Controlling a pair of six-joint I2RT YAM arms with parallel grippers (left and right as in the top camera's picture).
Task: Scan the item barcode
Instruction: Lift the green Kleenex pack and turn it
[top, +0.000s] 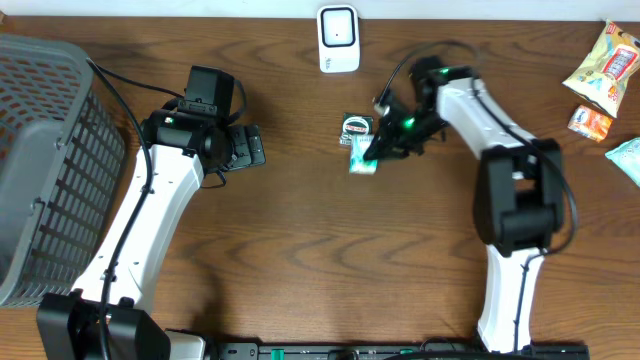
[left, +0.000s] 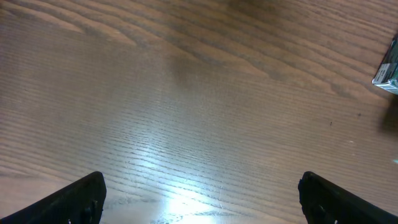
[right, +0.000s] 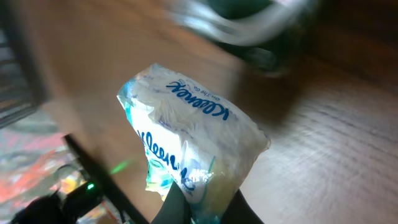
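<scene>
The item is a white and teal Kleenex tissue pack (right: 193, 137). My right gripper (right: 205, 210) is shut on its lower end, with the dark fingers (right: 175, 208) pinching the wrapper. In the overhead view the pack (top: 362, 160) sits at the tip of the right gripper (top: 378, 150), near the table's middle. A white barcode scanner (top: 338, 38) stands at the table's back edge, a little left of the pack. My left gripper (top: 250, 147) is open over bare wood, left of the pack. In the left wrist view its gripper (left: 202, 202) holds nothing, and a dark packet's corner (left: 388, 71) shows at the right edge.
A dark square packet (top: 356, 127) lies just behind the tissue pack. A grey mesh basket (top: 40, 150) fills the left side. Snack packets (top: 605, 65) and a small orange one (top: 590, 122) lie at the far right, with a teal item (top: 625, 160) at the edge.
</scene>
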